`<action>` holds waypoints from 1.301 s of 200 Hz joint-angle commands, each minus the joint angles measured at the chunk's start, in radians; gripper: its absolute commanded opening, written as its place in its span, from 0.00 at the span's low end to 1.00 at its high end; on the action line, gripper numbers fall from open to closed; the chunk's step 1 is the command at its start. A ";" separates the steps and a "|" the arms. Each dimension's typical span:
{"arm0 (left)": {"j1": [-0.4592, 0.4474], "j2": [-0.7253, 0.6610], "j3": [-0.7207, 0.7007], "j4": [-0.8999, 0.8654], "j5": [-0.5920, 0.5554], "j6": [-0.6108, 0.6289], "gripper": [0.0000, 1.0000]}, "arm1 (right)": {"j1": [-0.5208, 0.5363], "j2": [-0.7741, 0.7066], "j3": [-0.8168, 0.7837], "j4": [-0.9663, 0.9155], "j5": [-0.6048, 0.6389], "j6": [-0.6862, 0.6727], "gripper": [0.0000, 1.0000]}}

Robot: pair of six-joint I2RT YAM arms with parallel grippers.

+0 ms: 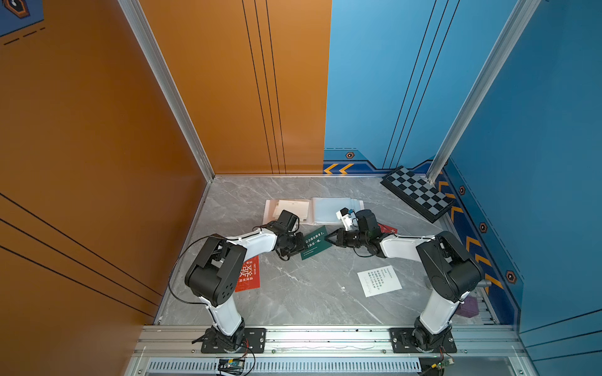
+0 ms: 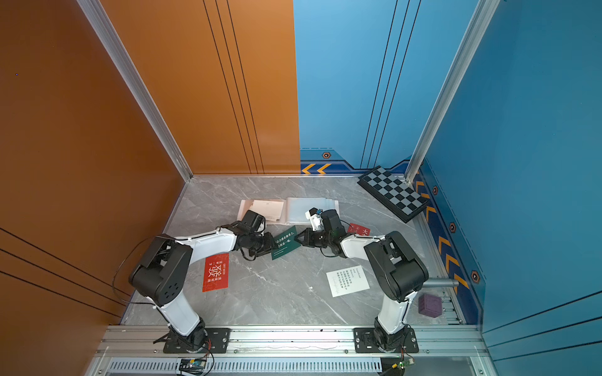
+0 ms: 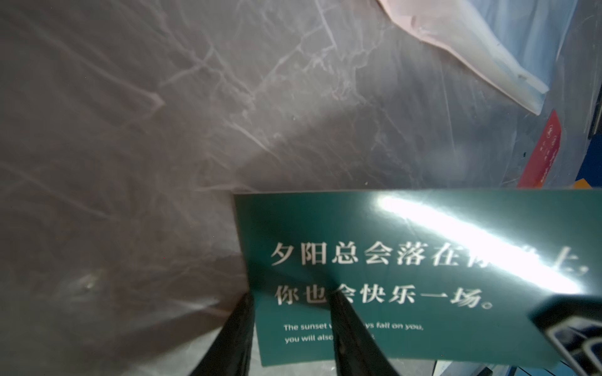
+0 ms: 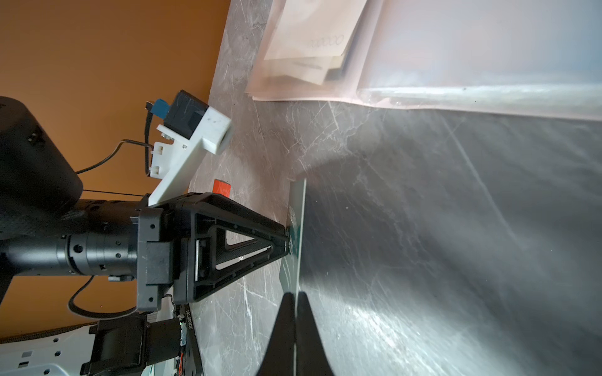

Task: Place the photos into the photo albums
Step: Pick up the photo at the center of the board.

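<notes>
The dark green card (image 1: 314,242) is hanging above the counter (image 1: 293,293), at six o'clock from the open album (image 1: 335,210). Only the right claw is gripping it: the left claw (image 3: 290,325) open, seemingly astride one short edge, the right claw (image 4: 294,302) clenched on the opposite. It looks thin, light, glossy and probably slippery, so edge pinches suit it.

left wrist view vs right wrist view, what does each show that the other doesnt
Only the left wrist view shows the printed face of the dark green card, with its white Chinese and English lines.

Only the right wrist view shows that card edge-on, the left gripper up against it from the side, the right gripper shut on its edge, and loose cards tucked in the photo album.

Both show the card off the marble table, part of the album and a red card.
</notes>
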 commanded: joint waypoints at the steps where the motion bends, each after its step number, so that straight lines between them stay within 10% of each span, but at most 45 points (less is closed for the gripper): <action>1: 0.010 -0.006 0.014 -0.091 -0.039 0.042 0.42 | -0.014 -0.034 -0.013 0.000 0.038 -0.016 0.00; 144: 0.162 -0.129 0.236 -0.104 -0.125 0.141 0.42 | -0.046 -0.088 -0.048 0.092 0.069 -0.014 0.00; 260: 0.212 0.000 0.507 -0.018 -0.105 0.033 0.42 | -0.137 -0.100 0.403 -0.268 0.161 0.025 0.00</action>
